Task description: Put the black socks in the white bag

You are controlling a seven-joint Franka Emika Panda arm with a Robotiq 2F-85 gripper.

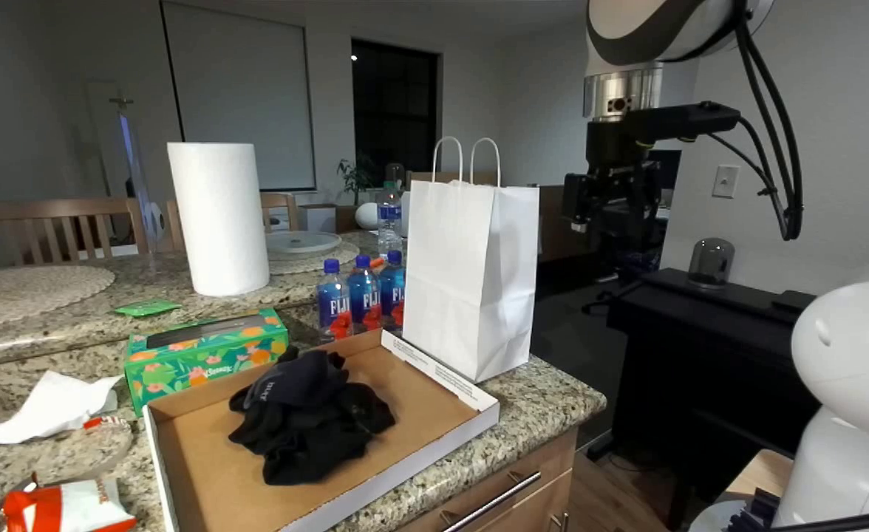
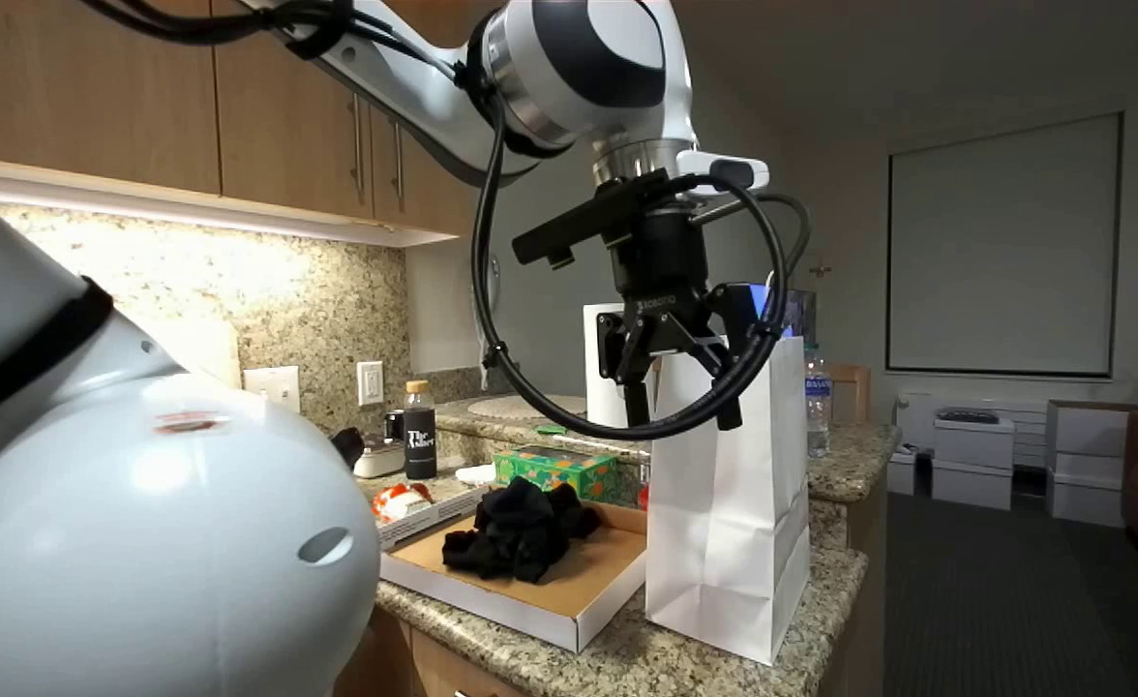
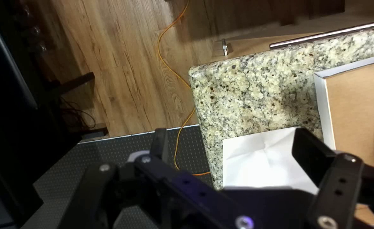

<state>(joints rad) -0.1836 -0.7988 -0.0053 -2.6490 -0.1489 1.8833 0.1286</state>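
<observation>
The black socks [image 1: 312, 428] lie in a loose pile in a shallow cardboard tray [image 1: 191, 443]. The pile also shows in an exterior view [image 2: 521, 532]; a dark navy piece with lettering is on top. The white bag [image 1: 453, 281] stands upright with its two handles up, beside the tray at the counter's corner. It also shows in an exterior view [image 2: 724, 532] and in the wrist view [image 3: 260, 159]. My gripper [image 2: 682, 411] is open and empty, raised off the counter near the bag's upper part. In the wrist view the gripper [image 3: 233, 144] has its fingers wide apart. The bag's inside is hidden.
Several water bottles [image 1: 364, 292] stand behind the tray, next to the bag. A green tissue box [image 1: 209, 351] and a paper towel roll [image 1: 220, 222] are farther back. A snack packet [image 1: 72, 508] lies beside the tray. The counter edge [image 3: 203, 124] runs close to the bag.
</observation>
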